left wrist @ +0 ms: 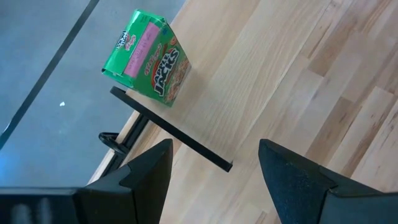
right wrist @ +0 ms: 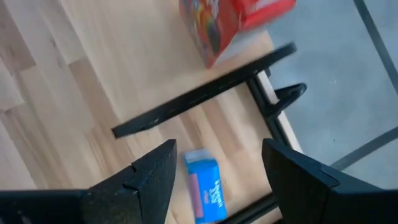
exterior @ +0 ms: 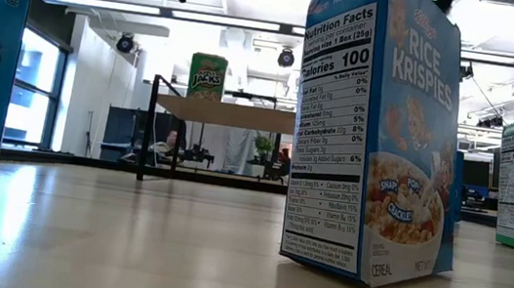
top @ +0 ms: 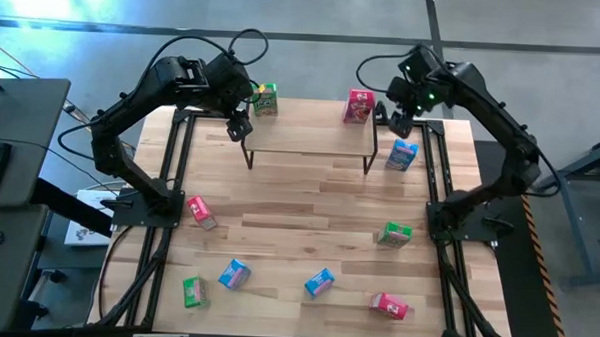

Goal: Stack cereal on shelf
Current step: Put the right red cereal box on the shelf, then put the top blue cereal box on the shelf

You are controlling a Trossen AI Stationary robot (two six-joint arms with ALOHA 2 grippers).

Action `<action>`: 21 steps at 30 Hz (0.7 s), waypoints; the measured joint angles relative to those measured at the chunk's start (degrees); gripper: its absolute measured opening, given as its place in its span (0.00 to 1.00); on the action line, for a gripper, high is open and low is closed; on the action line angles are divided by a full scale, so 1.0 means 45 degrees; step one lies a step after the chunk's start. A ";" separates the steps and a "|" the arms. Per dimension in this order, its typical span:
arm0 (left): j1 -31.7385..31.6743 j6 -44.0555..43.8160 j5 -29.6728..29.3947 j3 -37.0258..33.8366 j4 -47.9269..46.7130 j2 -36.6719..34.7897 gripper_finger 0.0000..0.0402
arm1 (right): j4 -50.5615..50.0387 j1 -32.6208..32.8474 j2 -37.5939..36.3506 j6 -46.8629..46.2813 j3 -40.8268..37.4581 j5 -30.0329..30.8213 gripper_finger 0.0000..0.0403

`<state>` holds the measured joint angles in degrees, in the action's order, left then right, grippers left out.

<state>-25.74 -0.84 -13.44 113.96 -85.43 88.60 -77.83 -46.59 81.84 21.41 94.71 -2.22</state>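
We see a green Apple Jacks box and a red-pink cereal box standing on the shelf. Our left gripper and right gripper hover beside the shelf ends, fingers spread, empty. Seven boxes remain on the table.

A robotics lab or open workshop hall. The butcher-block table sits in a black frame on a polished concrete floor, and beyond it the low view shows ceiling strip lights, tall windows and other workstations.
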 joint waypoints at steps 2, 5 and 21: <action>0.0000 0.0000 0.0002 0.0002 0.0001 0.0004 0.57 | 0.0296 0.0000 -0.0606 -0.0097 -0.0702 -0.0005 0.57; 0.0000 0.0000 0.0002 0.0002 0.0005 0.0001 0.57 | 0.1048 0.0000 -0.1639 -0.0118 -0.2020 -0.0023 0.57; 0.0000 0.0000 0.0002 0.0002 0.0005 0.0005 0.57 | 0.3296 -0.0005 -0.4552 -0.0433 -0.7444 -0.0116 0.57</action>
<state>-25.74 -0.84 -13.43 113.97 -85.41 88.62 -63.00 -46.61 61.36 19.46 61.21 -2.74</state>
